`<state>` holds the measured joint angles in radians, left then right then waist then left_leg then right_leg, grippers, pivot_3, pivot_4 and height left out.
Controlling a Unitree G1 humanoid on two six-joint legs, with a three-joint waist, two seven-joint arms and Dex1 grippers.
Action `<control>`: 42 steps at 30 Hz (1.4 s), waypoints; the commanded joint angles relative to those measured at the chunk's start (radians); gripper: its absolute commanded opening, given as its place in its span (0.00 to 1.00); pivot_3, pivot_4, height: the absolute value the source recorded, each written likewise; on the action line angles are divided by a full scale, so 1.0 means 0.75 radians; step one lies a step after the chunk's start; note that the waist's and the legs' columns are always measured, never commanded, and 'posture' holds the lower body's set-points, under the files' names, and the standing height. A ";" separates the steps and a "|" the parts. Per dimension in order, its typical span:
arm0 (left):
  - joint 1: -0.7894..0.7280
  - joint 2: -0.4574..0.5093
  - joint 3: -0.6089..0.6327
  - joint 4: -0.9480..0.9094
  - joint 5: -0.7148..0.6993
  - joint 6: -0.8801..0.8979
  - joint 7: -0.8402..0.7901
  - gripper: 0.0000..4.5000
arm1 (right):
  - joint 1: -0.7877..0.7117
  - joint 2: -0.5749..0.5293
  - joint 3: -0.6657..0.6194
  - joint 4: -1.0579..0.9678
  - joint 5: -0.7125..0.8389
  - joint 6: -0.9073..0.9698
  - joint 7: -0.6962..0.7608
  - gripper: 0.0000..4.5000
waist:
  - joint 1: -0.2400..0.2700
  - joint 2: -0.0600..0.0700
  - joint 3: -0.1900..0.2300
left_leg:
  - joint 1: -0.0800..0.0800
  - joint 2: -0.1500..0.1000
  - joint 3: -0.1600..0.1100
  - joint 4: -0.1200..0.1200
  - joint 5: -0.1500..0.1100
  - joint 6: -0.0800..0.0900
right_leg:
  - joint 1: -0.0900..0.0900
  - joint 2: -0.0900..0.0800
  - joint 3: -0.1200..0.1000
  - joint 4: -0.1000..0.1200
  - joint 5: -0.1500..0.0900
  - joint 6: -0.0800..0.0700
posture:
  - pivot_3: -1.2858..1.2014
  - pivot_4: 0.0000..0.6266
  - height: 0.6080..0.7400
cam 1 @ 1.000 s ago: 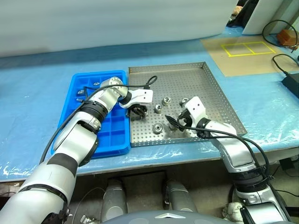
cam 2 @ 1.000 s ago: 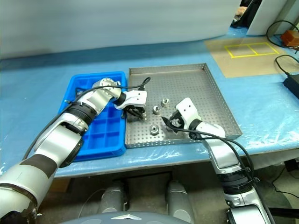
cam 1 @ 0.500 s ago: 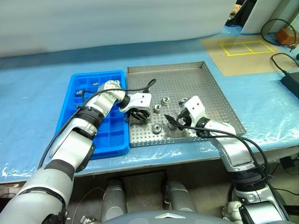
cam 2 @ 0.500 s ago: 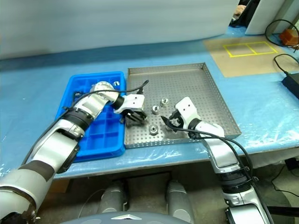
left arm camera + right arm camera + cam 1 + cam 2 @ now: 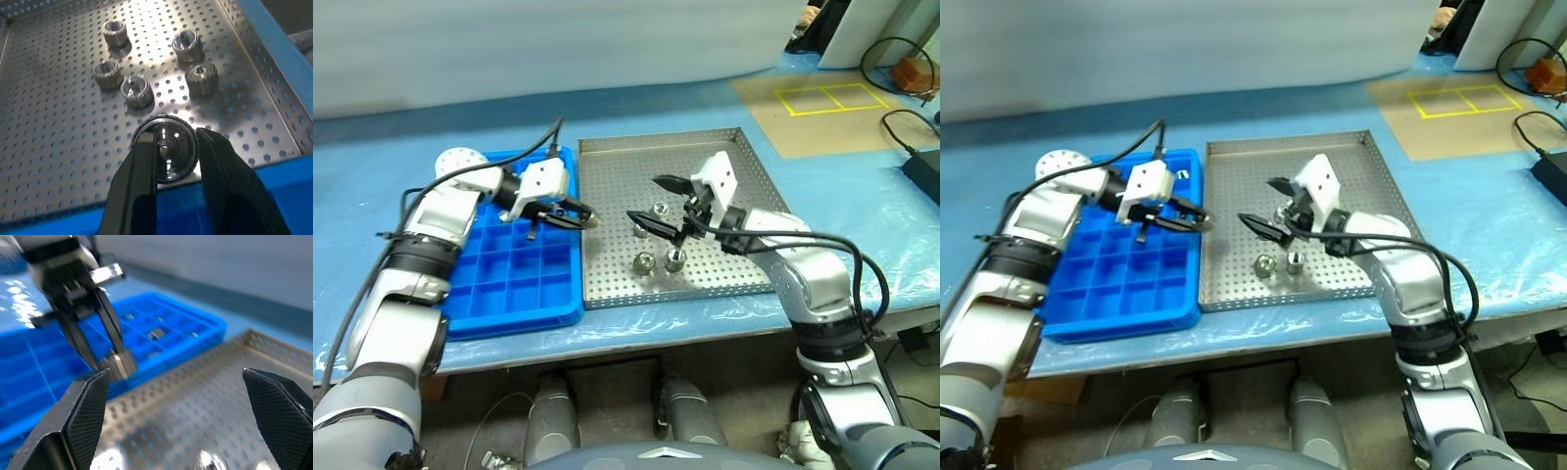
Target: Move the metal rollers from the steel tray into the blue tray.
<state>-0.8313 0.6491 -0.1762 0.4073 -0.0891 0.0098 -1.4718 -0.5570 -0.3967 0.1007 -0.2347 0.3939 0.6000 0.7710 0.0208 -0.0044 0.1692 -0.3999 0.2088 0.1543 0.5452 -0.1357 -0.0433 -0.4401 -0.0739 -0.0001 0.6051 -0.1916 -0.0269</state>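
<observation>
Blue tray (image 5: 499,284) lies just below the left gripper (image 5: 579,216), clamped on a roller (image 5: 164,154) over the steel tray's (image 5: 744,196) edge; right gripper (image 5: 658,204) gapes empty above remaining rollers (image 5: 661,260).

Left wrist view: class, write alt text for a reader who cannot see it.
Two black fingers of the left gripper pinch a shiny metal roller above the steel tray. Five more rollers lie on its perforated floor, and the blue tray borders it.
</observation>
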 commanded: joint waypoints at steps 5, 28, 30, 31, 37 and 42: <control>0.216 0.195 0.284 -0.334 -0.111 0.235 0.233 0.19 | -0.181 0.087 0.162 0.222 -0.010 -0.099 0.193 1.00 | 0.033 -0.001 0.001 | -0.004 0.001 -0.002 -0.001 0.000 -0.001 | -0.003 0.000 -0.003 0.000 -0.001 -0.002 | 0.55 0.24 1.00; 0.754 0.042 0.509 -0.646 -0.093 0.554 1.039 0.19 | -0.341 0.251 0.290 0.559 -0.165 -0.283 0.387 1.00 | 0.211 -0.001 0.002 | -0.006 0.014 -0.007 -0.004 0.006 -0.010 | 0.002 0.000 -0.023 0.004 -0.006 -0.007 | 0.64 0.24 1.00; 0.710 0.002 0.483 -0.604 -0.092 0.569 1.073 0.19 | -0.323 0.240 0.289 0.544 -0.177 -0.278 0.380 1.00 | 0.211 -0.001 0.002 | -0.007 0.014 -0.007 -0.004 0.006 -0.011 | 0.002 0.000 -0.023 0.004 -0.006 -0.007 | 0.64 0.24 1.00; 0.698 -0.005 0.469 -0.587 -0.083 0.565 1.080 0.19 | -0.316 0.236 0.289 0.538 -0.181 -0.276 0.378 1.00 | 0.210 -0.001 0.002 | -0.007 0.015 -0.007 -0.004 0.007 -0.012 | 0.002 0.000 -0.024 0.004 -0.006 -0.007 | 0.64 0.24 1.00; 0.673 0.009 0.427 -0.537 -0.079 0.633 1.093 0.19 | -0.294 0.230 0.283 0.521 -0.198 -0.274 0.355 1.00 | 0.201 -0.001 0.002 | -0.007 0.016 -0.007 -0.004 0.008 -0.014 | 0.001 0.002 -0.024 0.004 -0.006 -0.008 | 0.63 0.24 1.00; 0.697 0.013 0.427 -0.597 -0.128 0.665 1.048 0.42 | -0.285 0.228 0.279 0.517 -0.208 -0.277 0.333 1.00 | 0.201 -0.001 0.002 | -0.007 0.017 -0.007 -0.004 0.009 -0.014 | 0.002 0.002 -0.025 0.005 -0.007 -0.009 | 0.62 0.24 1.00</control>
<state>-0.3098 0.6362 0.1403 0.0107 -0.1734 0.5056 -0.6738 -0.7716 -0.2282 0.3263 0.1971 0.2344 0.4024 1.0255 0.1719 -0.0054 0.1707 -0.4052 0.2217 0.1491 0.5424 -0.1293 -0.0539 -0.4386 -0.0727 -0.0191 0.6085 -0.1968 -0.0337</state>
